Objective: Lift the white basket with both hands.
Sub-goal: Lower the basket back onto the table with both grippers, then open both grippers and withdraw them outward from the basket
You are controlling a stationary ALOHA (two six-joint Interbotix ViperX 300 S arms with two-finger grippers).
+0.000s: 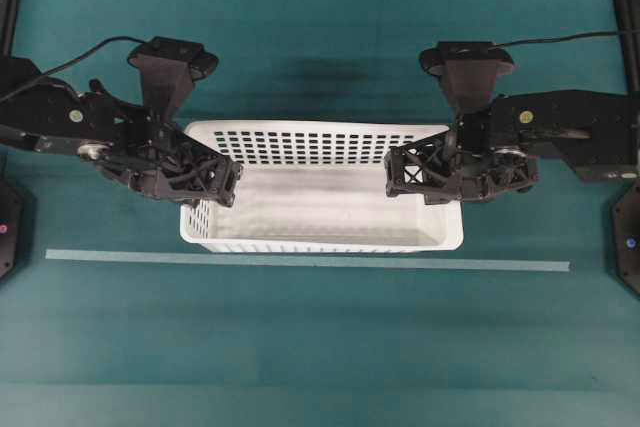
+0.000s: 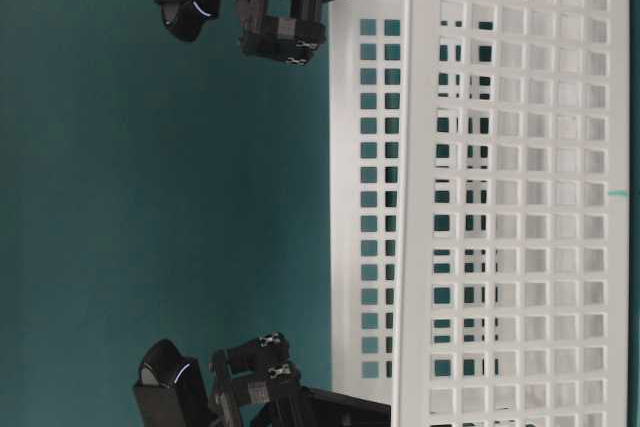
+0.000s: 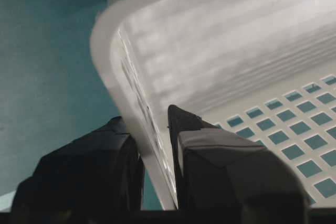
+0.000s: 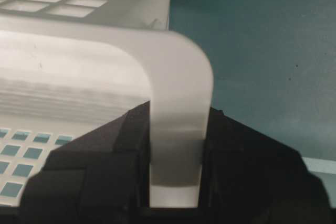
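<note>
While basket [image 1: 320, 237] sits mid-table near tape strip [image 1: 300, 260], we see left gripper [image 3: 155, 145] pinching its left end wall, right gripper [image 4: 176, 156] pinching right rim.

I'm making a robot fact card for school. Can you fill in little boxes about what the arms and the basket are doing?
Thing held: white basket
Left gripper: clamped on the basket's end wall, one finger inside, one outside
Right gripper: clamped on the opposite end rim
Basket contents: nothing visible
Surface: teal table
Marker: pale tape strip in front of the basket
Lifted yet: cannot tell
</note>
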